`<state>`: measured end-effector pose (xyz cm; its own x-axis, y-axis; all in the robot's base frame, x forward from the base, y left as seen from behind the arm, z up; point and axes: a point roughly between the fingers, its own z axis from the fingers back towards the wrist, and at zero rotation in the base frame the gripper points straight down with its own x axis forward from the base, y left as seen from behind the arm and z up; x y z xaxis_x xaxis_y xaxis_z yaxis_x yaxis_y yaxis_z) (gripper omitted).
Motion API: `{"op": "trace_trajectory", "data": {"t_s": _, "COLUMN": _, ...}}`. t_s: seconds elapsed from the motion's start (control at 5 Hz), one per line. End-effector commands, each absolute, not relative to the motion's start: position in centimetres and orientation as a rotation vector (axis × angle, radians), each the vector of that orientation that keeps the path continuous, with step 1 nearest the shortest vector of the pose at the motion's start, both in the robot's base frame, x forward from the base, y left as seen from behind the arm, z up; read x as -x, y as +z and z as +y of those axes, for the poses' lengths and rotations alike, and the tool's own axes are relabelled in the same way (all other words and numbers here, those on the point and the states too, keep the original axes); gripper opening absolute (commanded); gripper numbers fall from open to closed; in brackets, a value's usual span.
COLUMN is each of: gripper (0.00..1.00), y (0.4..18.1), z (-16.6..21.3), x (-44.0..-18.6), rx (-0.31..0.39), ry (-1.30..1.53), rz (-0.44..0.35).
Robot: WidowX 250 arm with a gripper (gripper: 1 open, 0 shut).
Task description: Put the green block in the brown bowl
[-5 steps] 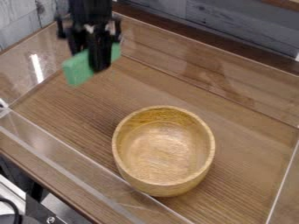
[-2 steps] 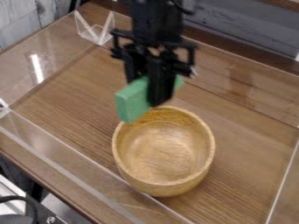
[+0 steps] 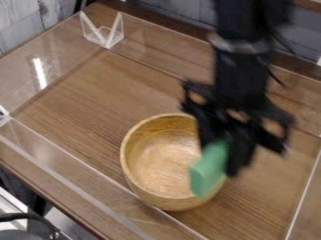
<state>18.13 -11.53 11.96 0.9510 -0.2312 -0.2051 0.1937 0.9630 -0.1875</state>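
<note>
Over the right side of the round light-brown wooden bowl [image 3: 150, 161]: one flat bright-green rectangular block [image 3: 211, 167], tilted, carried there presumably for release inside; one black robot gripper [image 3: 223, 129], blurred, fingers nearly closed, pinching the block's upper end; a shift toward the bowl's middle seems wise before opening

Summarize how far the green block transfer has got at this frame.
Picking up looks done: the green block is off the table, in the grasp of the end effector. In hand is the placing: the block hangs over the right part of the brown bowl. Left, apparently: lowering it if needed, then letting go inside the bowl.
</note>
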Motion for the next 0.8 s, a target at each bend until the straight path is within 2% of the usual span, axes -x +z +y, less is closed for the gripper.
{"op": "trace_trajectory", "data": {"t_s": 0.0, "gripper": 0.00, "y": 14.2, "z": -9.5, "x": -18.8, "rx": 0.168, "ry": -0.171, "rz": 0.172}}
{"op": "trace_trajectory", "data": {"t_s": 0.2, "gripper": 0.00, "y": 15.7, "z": -6.5, "x": -19.3, "rx": 0.161, "ry": -0.120, "rz": 0.144}}
{"op": "trace_trajectory", "data": {"t_s": 0.6, "gripper": 0.00, "y": 12.3, "z": -10.5, "x": -18.5, "rx": 0.151, "ry": -0.109, "rz": 0.106}}
